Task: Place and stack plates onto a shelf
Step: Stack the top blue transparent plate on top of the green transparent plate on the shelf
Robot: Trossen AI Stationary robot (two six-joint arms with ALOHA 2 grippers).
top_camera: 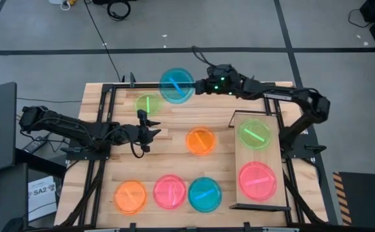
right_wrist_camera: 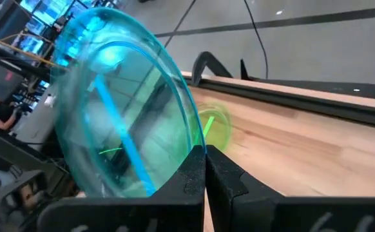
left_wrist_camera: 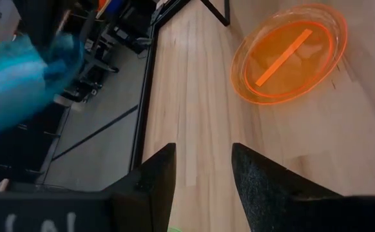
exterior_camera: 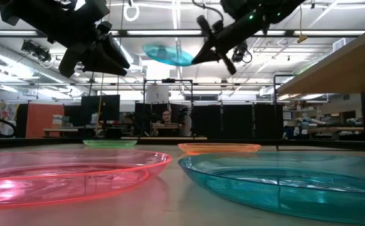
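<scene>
Right gripper [top_camera: 197, 86] lifted over the far edge of the table [top_camera: 174, 164], fingers pinched tight on the rim of a teal plate [top_camera: 176, 86]. In the right wrist view, same teal plate [right_wrist_camera: 120, 109] standing steeply tilted just ahead of the closed fingers [right_wrist_camera: 223, 174]; in the low view, carried well clear of the tabletop [exterior_camera: 168, 54]. Just below and beside the held plate, toward the left arm, a green plate [top_camera: 148, 104] lying flat on the wood.

Left gripper [top_camera: 150, 133] partly open, holding nothing, close beside that green plate and hanging over bare slats. Ahead of its fingers [left_wrist_camera: 152, 180], an orange plate [top_camera: 201, 141] flat on the table, near but not touching; seen clearly in the left wrist view [left_wrist_camera: 289, 53].

Shelf [top_camera: 259, 205] off to the right arm's side, well apart from the left gripper. On it, 2 plates: a green one [top_camera: 256, 135] at the far end, a pink one [top_camera: 258, 180] at the near end, side by side, not stacked.

Along the near edge of the table, 3 more plates in a row: orange [top_camera: 130, 196], pink [top_camera: 169, 191], teal [top_camera: 205, 193], all apart from both grippers.
</scene>
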